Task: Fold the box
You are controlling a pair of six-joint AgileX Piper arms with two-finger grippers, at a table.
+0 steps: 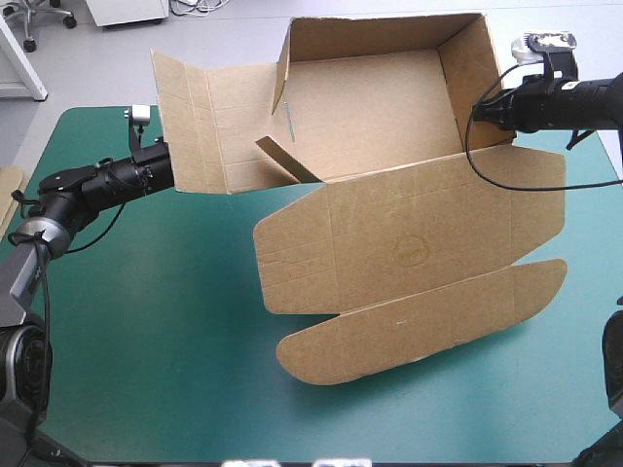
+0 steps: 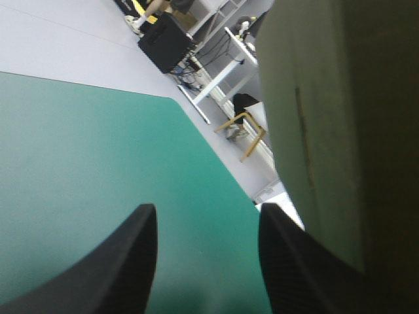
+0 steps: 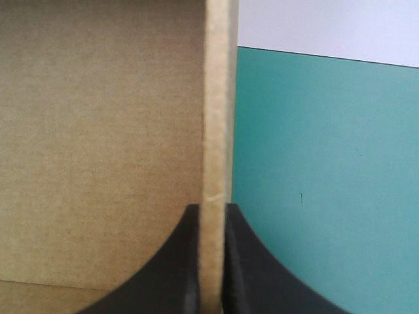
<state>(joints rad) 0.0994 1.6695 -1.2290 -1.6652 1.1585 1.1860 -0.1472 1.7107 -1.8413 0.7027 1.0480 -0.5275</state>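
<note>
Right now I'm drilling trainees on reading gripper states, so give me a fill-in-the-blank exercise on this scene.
1. On the box, the right gripper is shut on the ____ wall.
2. The left gripper is ____, with nothing held between its fingers.
3. The cover is ____ in colour.

Missing words: right; open; teal-green.
</note>
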